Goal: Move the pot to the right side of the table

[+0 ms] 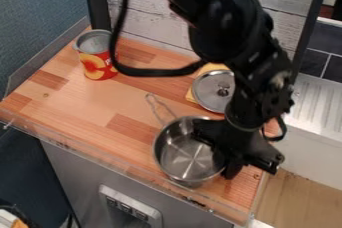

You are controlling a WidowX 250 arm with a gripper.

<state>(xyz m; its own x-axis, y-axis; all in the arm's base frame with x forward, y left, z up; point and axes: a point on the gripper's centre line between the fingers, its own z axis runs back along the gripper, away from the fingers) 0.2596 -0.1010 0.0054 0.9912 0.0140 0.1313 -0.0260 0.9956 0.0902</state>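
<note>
The black gripper (230, 158) hangs low over the right side of the metal pot (179, 156) and covers part of its rim. The pot stands upright near the front edge of the wooden table (90, 103), on the right half of it. Its inside looks empty, and its wire handle points up and to the left, away from the gripper. Whether the gripper holds the rim is hidden by the gripper's own dark body.
A round metal lid (212, 92) lies behind the pot on something yellow (192, 95). An open red can (97, 61) stands at the back left. A clear low barrier (93, 156) runs along the front edge. Beyond the table's right edge is a ribbed metal surface (319, 104).
</note>
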